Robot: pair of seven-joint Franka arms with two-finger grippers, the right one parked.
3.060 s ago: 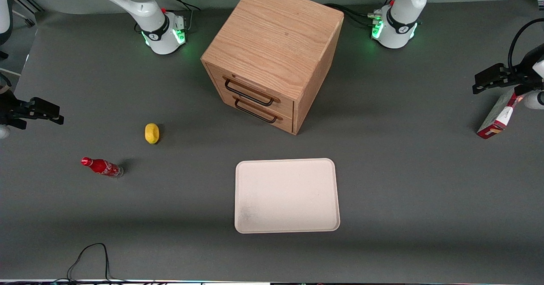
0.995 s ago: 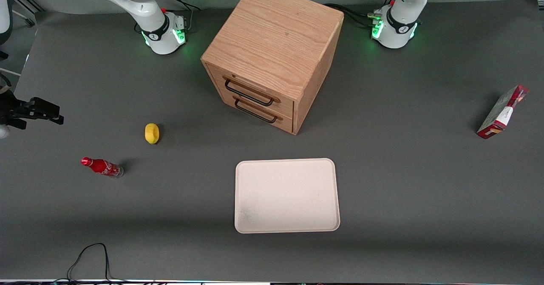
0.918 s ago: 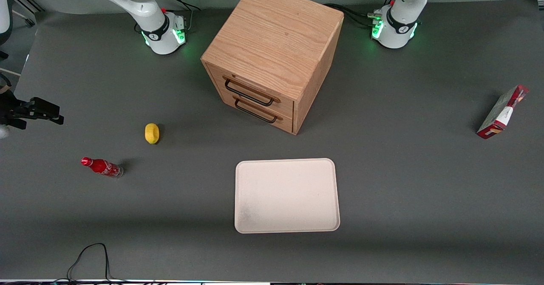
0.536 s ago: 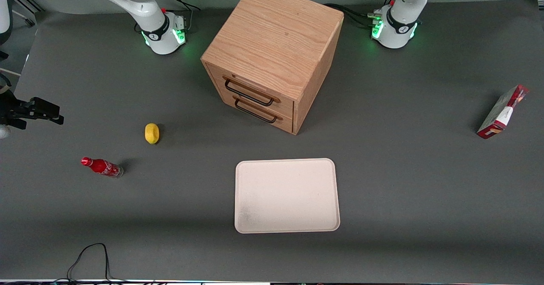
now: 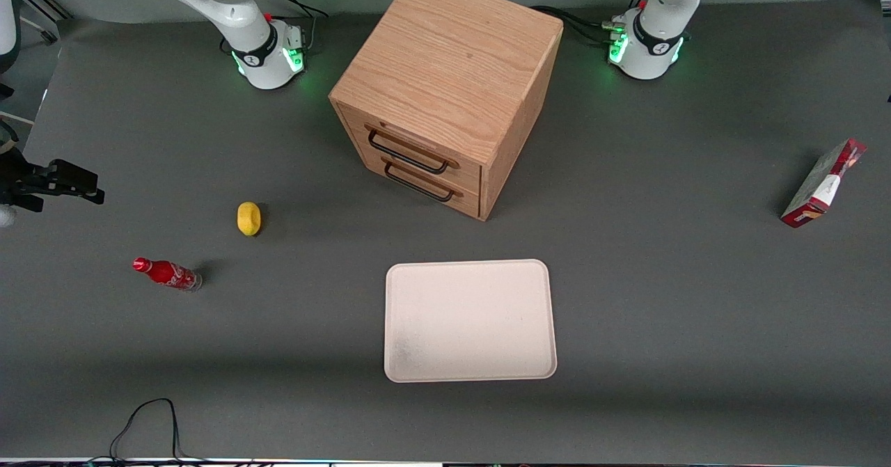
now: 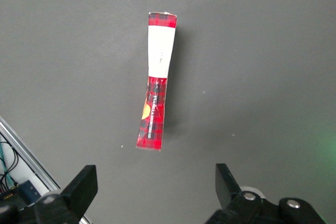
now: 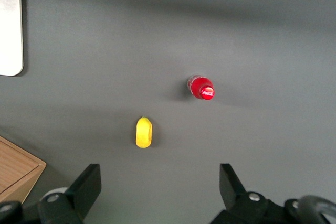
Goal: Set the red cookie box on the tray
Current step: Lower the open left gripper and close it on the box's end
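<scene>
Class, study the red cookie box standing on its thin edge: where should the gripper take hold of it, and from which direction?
Probably from above, across the thin width near the middle of the red cookie box. It stands on a long narrow edge, wide faces upright, so those faces suit two fingers. The gripper is above the box with its fingers open, touching nothing.

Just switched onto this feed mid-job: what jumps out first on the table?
The big wooden drawer cabinet dominates the middle, with the cream tray bare in front of it, nearer the front camera. The red cookie box stands on edge toward the working arm's end of the table, apart from the tray. The gripper hangs above it with jaws open, holding nothing.
</scene>
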